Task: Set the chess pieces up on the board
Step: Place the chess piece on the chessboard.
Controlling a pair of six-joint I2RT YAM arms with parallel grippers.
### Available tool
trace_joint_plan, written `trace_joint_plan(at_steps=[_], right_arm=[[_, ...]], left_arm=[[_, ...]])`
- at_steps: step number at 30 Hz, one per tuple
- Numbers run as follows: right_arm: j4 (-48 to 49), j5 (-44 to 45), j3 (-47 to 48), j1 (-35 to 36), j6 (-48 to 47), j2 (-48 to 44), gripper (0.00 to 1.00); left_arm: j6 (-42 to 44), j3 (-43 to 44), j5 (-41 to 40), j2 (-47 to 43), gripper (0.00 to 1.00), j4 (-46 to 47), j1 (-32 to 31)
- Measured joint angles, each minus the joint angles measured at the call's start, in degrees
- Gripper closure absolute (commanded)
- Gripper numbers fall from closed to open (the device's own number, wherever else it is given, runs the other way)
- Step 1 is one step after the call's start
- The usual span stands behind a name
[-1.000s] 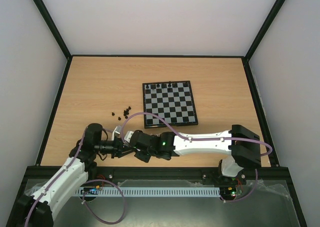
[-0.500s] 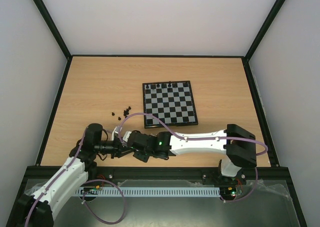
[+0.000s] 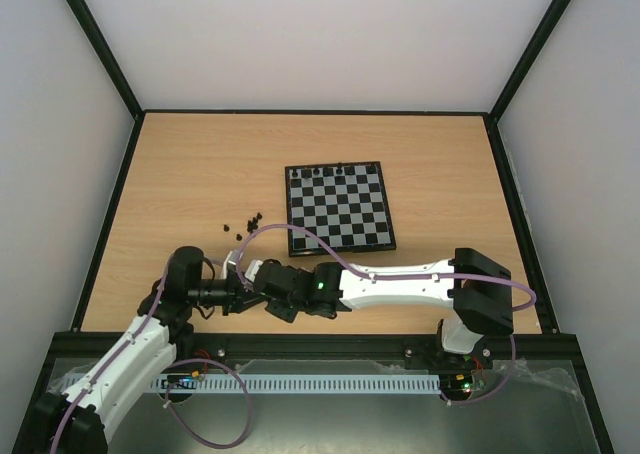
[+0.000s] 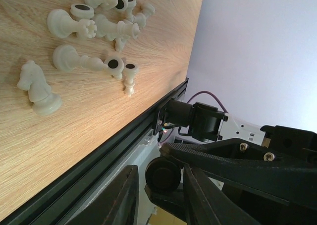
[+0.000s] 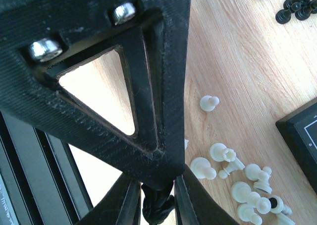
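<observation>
Chess pieces [image 4: 67, 23], cream, lie loose by the table [image 4: 74, 136] near edge; right gripper [image 5: 156, 197] pinches a black piece [image 5: 157, 209]; left gripper [image 4: 159, 197] flanks it, grip unclear; close squarely before you release.

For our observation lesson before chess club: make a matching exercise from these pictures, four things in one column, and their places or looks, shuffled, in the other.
1 board
2 white pieces
3 black pieces off the board
4 black pieces on the board

A along its far row
B chequered, flat on the table
C lying near the table's front edge
D small cluster left of the board

Pairs: 1-B, 2-C, 3-D, 4-A
</observation>
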Motion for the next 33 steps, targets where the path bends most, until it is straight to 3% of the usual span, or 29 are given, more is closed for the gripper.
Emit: trace_joint_plan(at_steps=[6,25,29,33], right_arm=[[0.09,0.2,0.09,-0.02,0.02,0.0,0.83],[0.31,0.59,0.17,-0.26,0.02,-0.9,0.83],[0.37,0.7,0.17,-0.39,0.02,-1.01,0.82],[0.5,1.4,0.17,-0.5,0.02,-1.01,0.79]], left_arm=[[-1.92,-0.15,-0.09,-0.35,0.78,1.33,0.0],[-4.63,-0.37,-1.07,-1.27,0.78,3.69,0.0],[-4.76,-0.37,-1.42,-1.27,0.88,4.35,0.0],[-5.14,-0.37,-2.51,-1.27,0.9,5.16,0.0]])
